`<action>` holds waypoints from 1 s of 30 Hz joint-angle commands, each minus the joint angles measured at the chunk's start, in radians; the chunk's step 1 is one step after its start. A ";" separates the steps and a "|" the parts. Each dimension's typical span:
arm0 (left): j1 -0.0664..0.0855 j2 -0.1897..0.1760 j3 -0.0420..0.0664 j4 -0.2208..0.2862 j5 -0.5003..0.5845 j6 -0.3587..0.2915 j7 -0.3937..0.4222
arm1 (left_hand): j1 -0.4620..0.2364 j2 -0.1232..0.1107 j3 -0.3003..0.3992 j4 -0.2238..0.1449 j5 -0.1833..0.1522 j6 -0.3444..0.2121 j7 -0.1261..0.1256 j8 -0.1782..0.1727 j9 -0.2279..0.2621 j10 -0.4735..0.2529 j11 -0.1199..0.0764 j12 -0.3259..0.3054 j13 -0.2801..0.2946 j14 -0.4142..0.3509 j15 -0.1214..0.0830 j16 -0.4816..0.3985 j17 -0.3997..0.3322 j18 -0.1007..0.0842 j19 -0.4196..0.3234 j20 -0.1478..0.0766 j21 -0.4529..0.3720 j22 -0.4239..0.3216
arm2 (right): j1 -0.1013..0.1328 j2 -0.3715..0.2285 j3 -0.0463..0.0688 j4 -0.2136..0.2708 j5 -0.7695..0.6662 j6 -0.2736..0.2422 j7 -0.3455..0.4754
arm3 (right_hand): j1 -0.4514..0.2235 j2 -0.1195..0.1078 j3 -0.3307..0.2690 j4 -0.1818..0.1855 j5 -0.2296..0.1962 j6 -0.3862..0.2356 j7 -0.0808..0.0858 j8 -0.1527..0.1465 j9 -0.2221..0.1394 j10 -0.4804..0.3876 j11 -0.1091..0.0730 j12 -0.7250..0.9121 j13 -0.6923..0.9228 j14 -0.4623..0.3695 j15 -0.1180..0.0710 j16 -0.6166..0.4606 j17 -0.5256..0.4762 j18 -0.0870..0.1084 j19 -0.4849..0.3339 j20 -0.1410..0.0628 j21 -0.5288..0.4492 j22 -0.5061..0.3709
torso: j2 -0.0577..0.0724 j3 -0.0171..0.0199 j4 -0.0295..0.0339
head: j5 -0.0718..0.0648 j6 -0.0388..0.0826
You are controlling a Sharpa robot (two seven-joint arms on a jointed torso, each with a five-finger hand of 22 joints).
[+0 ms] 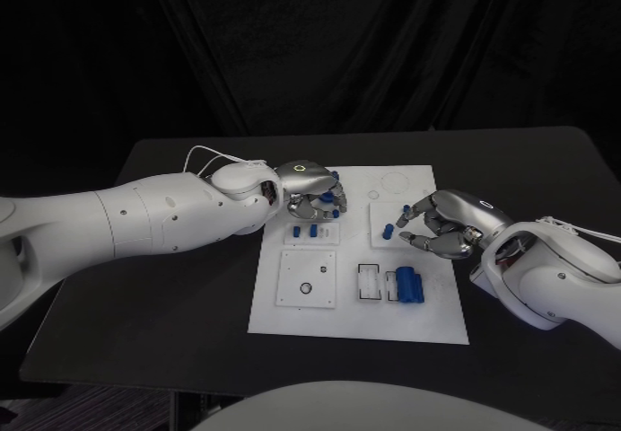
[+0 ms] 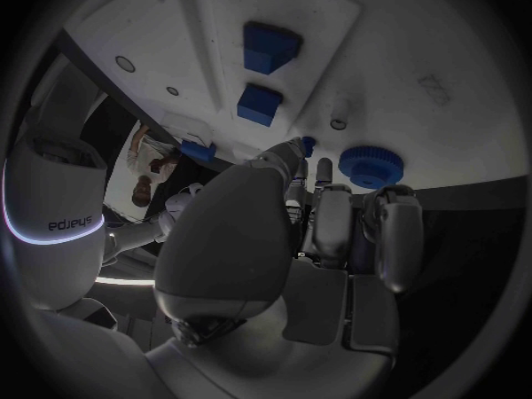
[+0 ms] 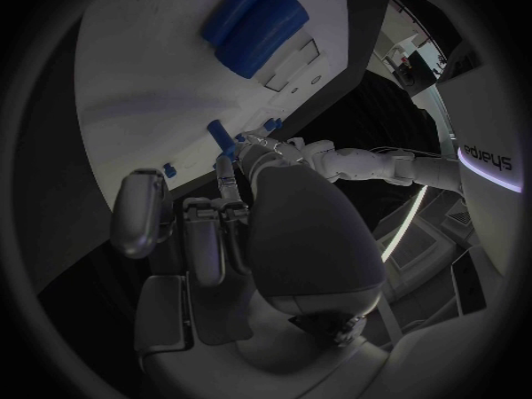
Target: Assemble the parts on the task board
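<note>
The white board [image 1: 440, 328] lies in the middle of the black table [image 1: 169, 296], and both hands work over its upper half, probably because the small seats for the loose pieces sit there.

The left hand [image 1: 310, 193] hovers above the upper left part of the board, fingers curled downward. Its wrist view shows a small blue piece [image 2: 307, 144] at a fingertip, and a blue gear [image 2: 371, 165] lies on the board right beside the fingers. Whether the small piece is truly pinched or only touched I cannot tell. Two blue blocks [image 1: 305, 232] stand in a plate just below this hand in the head view, apart from the fingers.

The right hand [image 1: 440, 224] sits at the right of centre, fingers bent toward a small plate. A blue peg [image 3: 221, 138] shows at its fingertips in its wrist view, standing upright on the plate, not pinched. A second tiny blue piece [image 3: 169, 169] rests on the board nearby.

Two blue cylinders [image 1: 409, 284] lie side by side lower on the board, well clear of both hands, seemingly waiting their turn.
</note>
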 commanded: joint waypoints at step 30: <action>-0.009 -0.053 0.001 0.049 -0.004 -0.102 0.031 | -0.003 0.038 0.045 -0.056 0.040 0.143 0.055 0.077 0.091 0.188 -0.036 -0.017 -0.014 0.014 -0.028 0.002 0.002 -0.020 0.052 -0.023 0.056 0.230 | -0.001 -0.004 0.001 0.000 0.014 -0.005 -0.006 | -0.003 -0.002 0.006 0.001 0.008 0.007 0.001 0.004 -0.002 0.104 -0.005 0.003 0.263 0.098 -0.008 -0.007 0.246 0.011 -0.003 -0.006 -0.010 0.156 | 0.000 0.0003 -0.0001 | 0.003 -0.002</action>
